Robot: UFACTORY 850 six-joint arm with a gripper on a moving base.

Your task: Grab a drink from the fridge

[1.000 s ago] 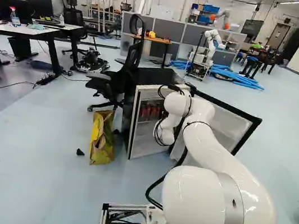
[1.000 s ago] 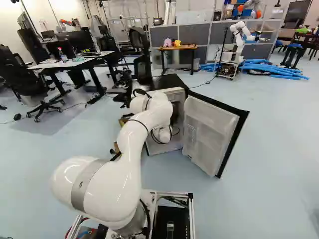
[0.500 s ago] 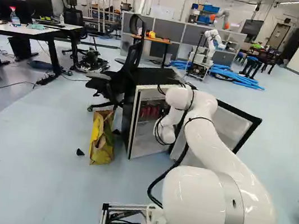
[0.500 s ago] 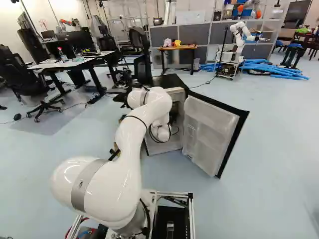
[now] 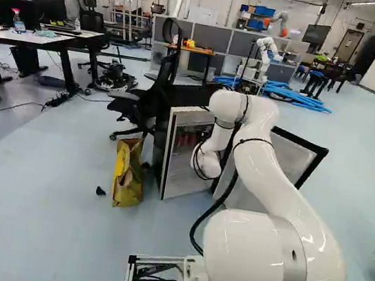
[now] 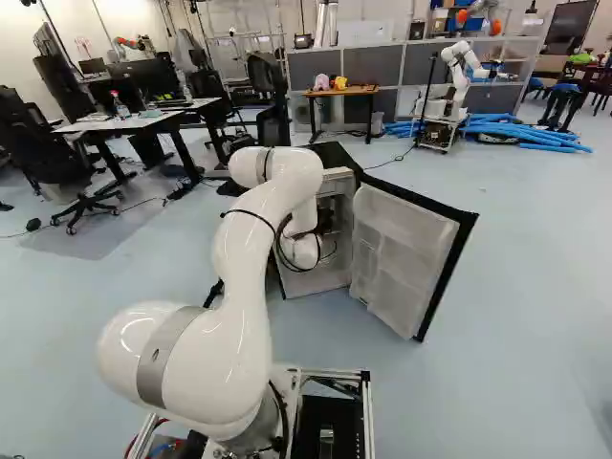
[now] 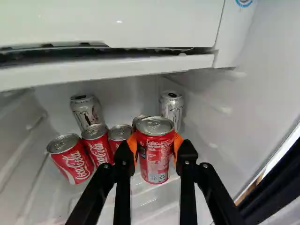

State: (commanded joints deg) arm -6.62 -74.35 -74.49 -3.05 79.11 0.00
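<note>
The small fridge [image 5: 168, 155] stands with its door [image 6: 402, 244] swung wide. My gripper [image 6: 327, 222] reaches inside, its fingertips hidden in both base views. In the wrist view, the gripper [image 7: 156, 149] is shut on a red can [image 7: 155, 152], an orange pad against each side. The can is upright; whether it touches the shelf I cannot tell. Several other red cans, such as one leaning can [image 7: 71, 159] and its neighbour [image 7: 97, 146], stand behind and beside it. Farther back are a silver can [image 7: 86, 111] and another silver can [image 7: 172, 108].
A white compartment [image 7: 112, 23] with a ledge overhangs the cans. The fridge side wall [image 7: 248, 103] is near the gripper. A yellow bag [image 5: 128, 174] and a black chair [image 5: 152, 99] stand beside the fridge. Another robot [image 6: 461, 81] is farther back.
My arm's elbow and wrist have risen and drawn back slightly towards the base, with the wrist still at the fridge opening. The base, fridge and door have stayed put.
</note>
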